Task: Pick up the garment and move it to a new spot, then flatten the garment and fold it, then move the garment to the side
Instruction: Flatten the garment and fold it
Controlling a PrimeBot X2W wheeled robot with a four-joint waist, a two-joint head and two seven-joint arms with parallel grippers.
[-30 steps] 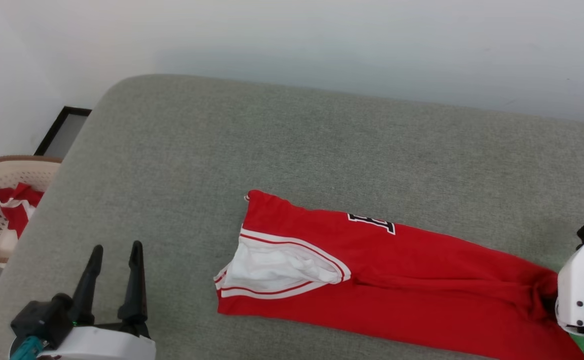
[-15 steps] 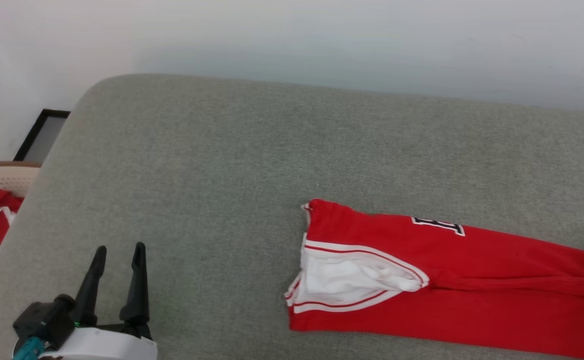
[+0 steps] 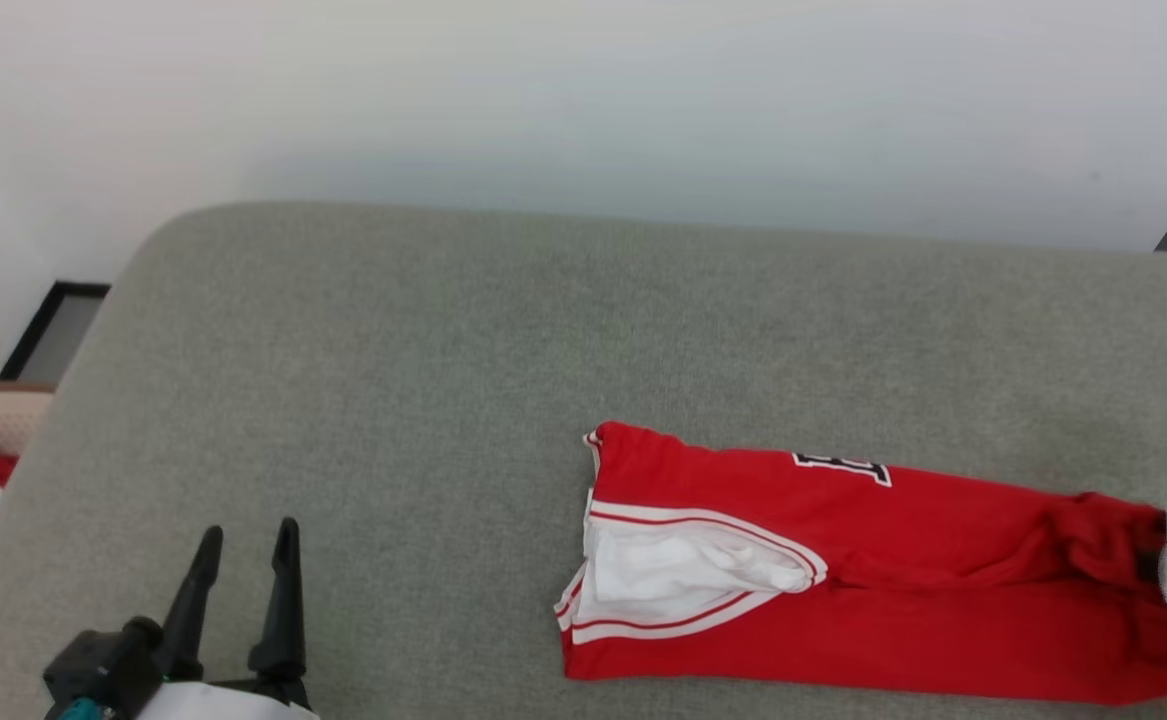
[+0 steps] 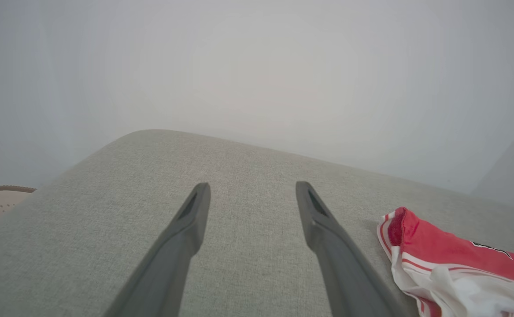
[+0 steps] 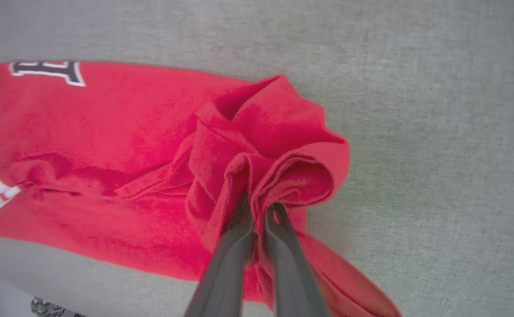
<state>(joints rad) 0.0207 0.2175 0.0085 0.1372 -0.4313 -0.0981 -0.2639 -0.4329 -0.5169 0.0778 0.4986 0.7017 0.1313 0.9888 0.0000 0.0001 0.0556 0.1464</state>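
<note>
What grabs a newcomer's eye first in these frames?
The red garment lies as a long folded strip on the right half of the gray padded surface, with its white striped sleeve up at the left end. The right gripper is shut on a bunched fold at the strip's right end, while the left gripper hovers open over bare surface at lower left.
</note>
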